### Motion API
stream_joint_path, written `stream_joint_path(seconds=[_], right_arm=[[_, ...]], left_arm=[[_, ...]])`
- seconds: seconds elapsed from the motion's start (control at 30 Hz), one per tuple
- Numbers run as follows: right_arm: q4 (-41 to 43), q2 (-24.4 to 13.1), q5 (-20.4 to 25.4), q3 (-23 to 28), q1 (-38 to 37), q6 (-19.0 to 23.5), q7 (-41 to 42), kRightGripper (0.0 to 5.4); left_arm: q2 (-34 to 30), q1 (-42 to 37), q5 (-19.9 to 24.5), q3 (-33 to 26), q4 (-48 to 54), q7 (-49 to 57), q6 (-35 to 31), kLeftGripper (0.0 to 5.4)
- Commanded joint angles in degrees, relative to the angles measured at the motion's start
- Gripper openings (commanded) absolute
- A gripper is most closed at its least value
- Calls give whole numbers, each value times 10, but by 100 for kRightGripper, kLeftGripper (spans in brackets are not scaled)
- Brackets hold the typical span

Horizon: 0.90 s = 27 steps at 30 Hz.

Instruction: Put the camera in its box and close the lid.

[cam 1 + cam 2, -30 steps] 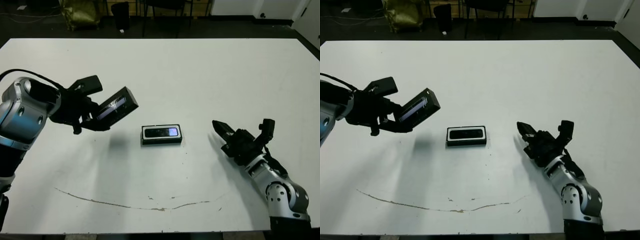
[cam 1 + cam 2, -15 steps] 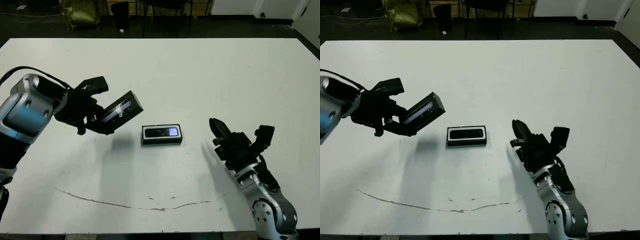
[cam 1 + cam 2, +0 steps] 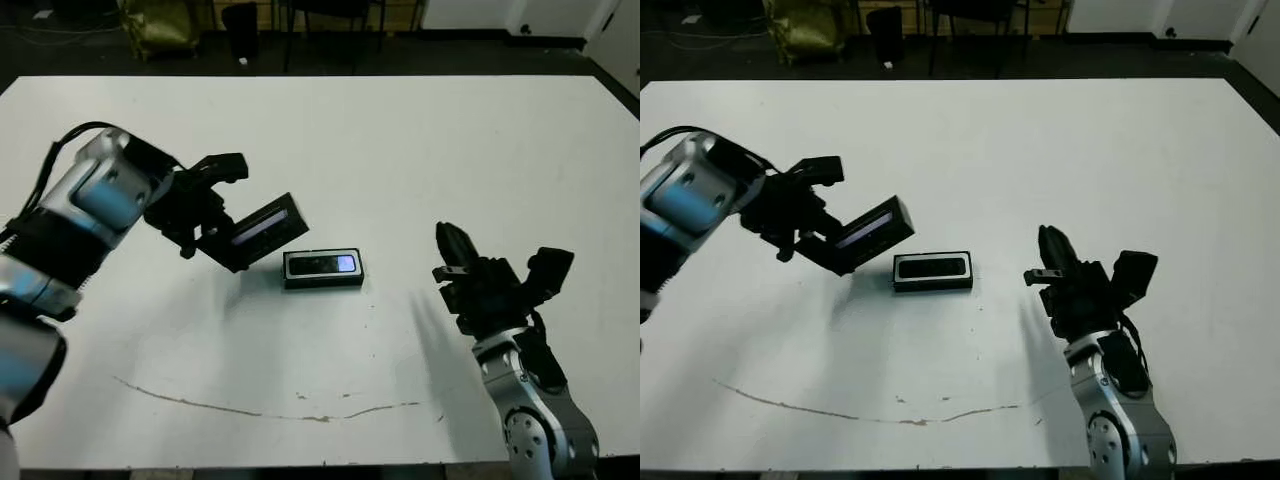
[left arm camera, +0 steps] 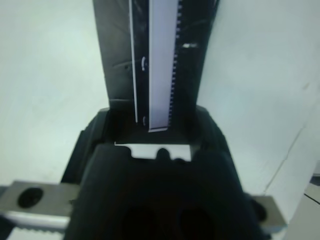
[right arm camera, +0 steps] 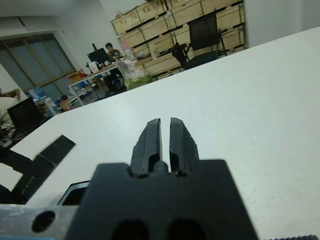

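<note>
The box (image 3: 322,269) lies in the middle of the white table, and the camera (image 3: 323,264) rests inside it with its bluish screen patch facing up. My left gripper (image 3: 222,232) is shut on one end of the lid (image 3: 263,227), which hangs tilted just left of the box, its lower edge close to the box's left end. In the left wrist view the lid (image 4: 160,65) runs straight out between the fingers. My right gripper (image 3: 452,252) hovers right of the box, shut and holding nothing. In the right wrist view its fingers (image 5: 150,141) are pressed together.
A thin brown curved mark (image 3: 270,408) runs across the table near the front edge. Chairs and a dark floor lie beyond the far edge. In the right wrist view a person (image 5: 112,50) sits at a distant desk.
My left arm has carried the lid right and down, from well left of the box to right beside it. My right gripper has shifted slightly and now points more upright.
</note>
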<state>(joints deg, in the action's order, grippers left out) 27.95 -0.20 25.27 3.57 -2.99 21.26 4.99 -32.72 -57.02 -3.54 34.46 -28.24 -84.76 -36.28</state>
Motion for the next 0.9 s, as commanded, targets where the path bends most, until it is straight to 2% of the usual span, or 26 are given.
stream_joint_path(seconds=[0.03,0.07,0.17,0.5,0.67,0.9], right_arm=[[10,-1,-4,-5,-7,26,-19,0],[11,1,-5,-6,-7,27,-22,0],[-10,2,-7,-9,-9,-3,-2,0],[-32,11,-23,-13,-22,-30,0,0],[-55,9,-29,-12,-21,-46,6,0],[-56,12,-24,-7,-23,-43,4,0]], left_arm=[[22,-17,-19,10,-43,-9,33,208],[28,-21,-22,10,-53,-12,41,208],[45,-35,-30,12,-78,-22,49,208],[64,-25,-60,11,-97,-21,98,208],[69,-19,-70,13,-100,-27,94,208],[71,-5,-72,7,-94,-29,84,208]])
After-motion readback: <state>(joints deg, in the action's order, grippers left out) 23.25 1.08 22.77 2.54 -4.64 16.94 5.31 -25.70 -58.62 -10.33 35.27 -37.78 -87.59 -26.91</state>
